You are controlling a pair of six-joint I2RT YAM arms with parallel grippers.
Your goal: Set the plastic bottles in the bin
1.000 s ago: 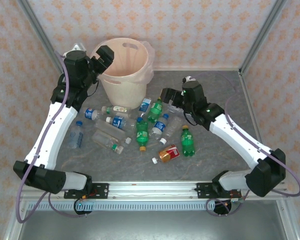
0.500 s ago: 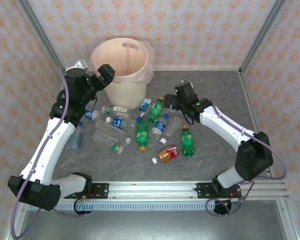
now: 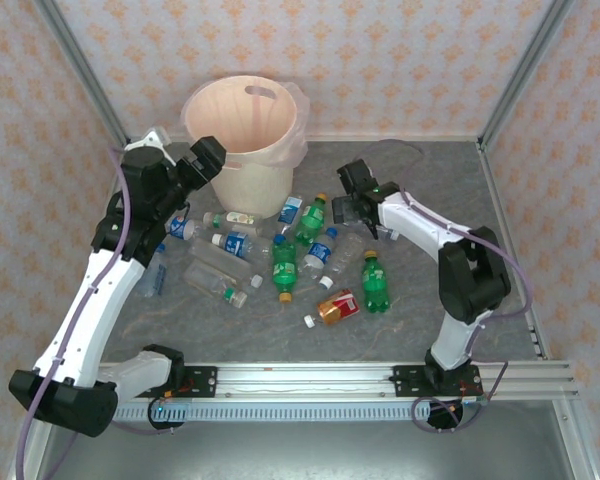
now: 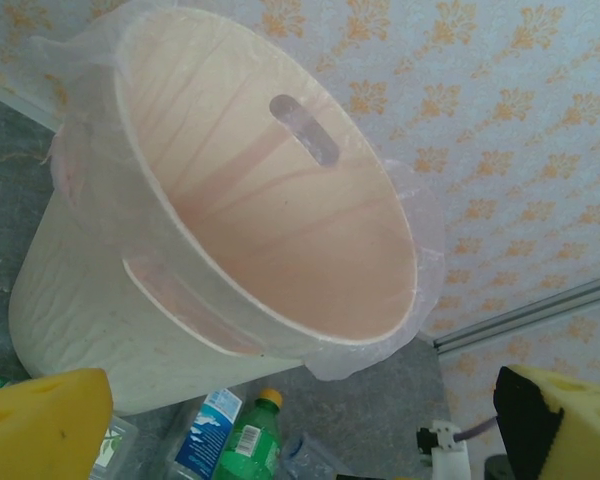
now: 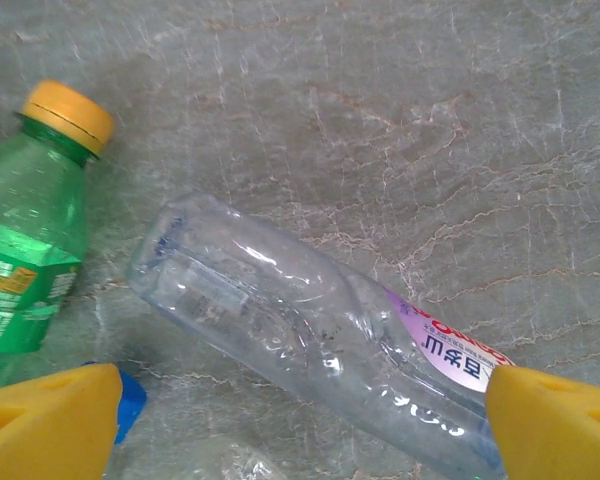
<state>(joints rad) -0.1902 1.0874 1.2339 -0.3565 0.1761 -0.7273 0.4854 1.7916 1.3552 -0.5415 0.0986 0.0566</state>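
Right gripper (image 5: 302, 425) lined up, we judge, to grasp a clear bottle (image 5: 310, 330).
Its yellow fingers (image 5: 50, 420) stand wide apart with the bottle lying between them, nothing clamped yet. Next we must pinch it and carry it to the bin (image 3: 242, 175), well apart to its left. Left gripper (image 3: 208, 157) hangs spread and empty just beside that bin.

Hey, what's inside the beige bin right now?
The bin has a bare pinkish inner wall with a handle hole in it. Its near rim covers the bottom, so anything lying there cannot be seen.
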